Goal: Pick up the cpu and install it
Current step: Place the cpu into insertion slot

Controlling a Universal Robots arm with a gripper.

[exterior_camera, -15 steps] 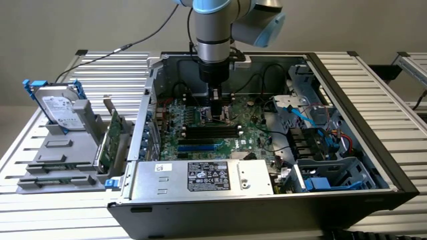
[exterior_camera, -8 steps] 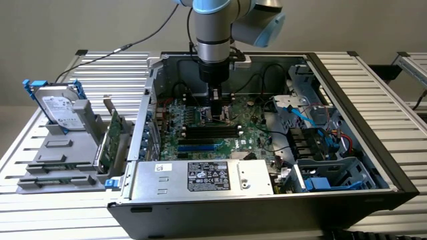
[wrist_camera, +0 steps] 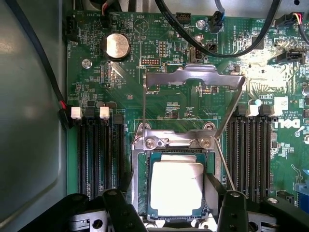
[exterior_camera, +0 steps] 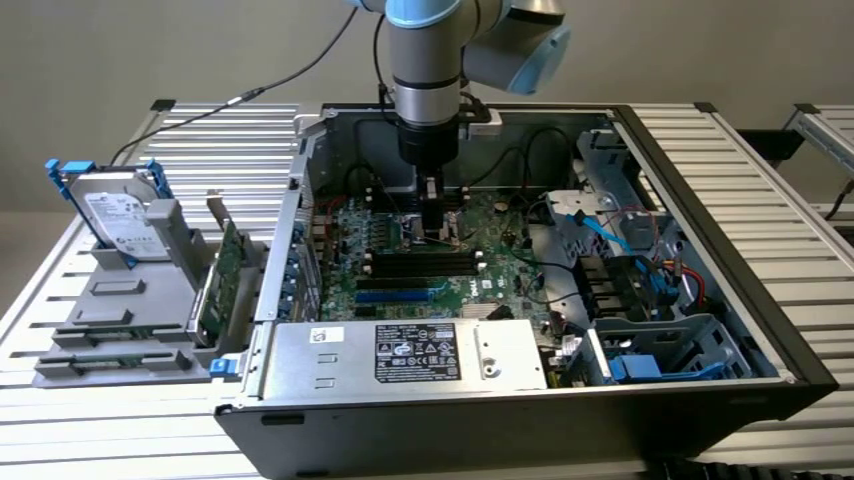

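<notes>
Hand point(wrist_camera: 173, 197) low inside the computer case point(exterior_camera: 534, 445), fingers point(wrist_camera: 231, 205) spread wide, holding nothing. Cpu point(wrist_camera: 176, 188) lies flat in the socket frame point(wrist_camera: 174, 140), straight below the hand, between the fingers, clear of both. Square, so no long axis. Cover plate point(wrist_camera: 193, 77) stands swung open.

— Where does the case point(exterior_camera: 534, 430) sit?
— On the table point(exterior_camera: 747, 150), open side up. The drive point(exterior_camera: 118, 215) stands in a rack point(exterior_camera: 120, 320) beside the case, at the exterior view's left.
— And inside?
— The board point(exterior_camera: 400, 280) lies on the case floor, with the power supply point(exterior_camera: 414, 355) at the near wall. The cpu point(wrist_camera: 176, 188) lies in the socket point(wrist_camera: 141, 183) on the board. Slots point(wrist_camera: 99, 154) flank the socket. The gripper point(wrist_camera: 176, 210) hangs over it, one finger on either side of the cpu.
</notes>
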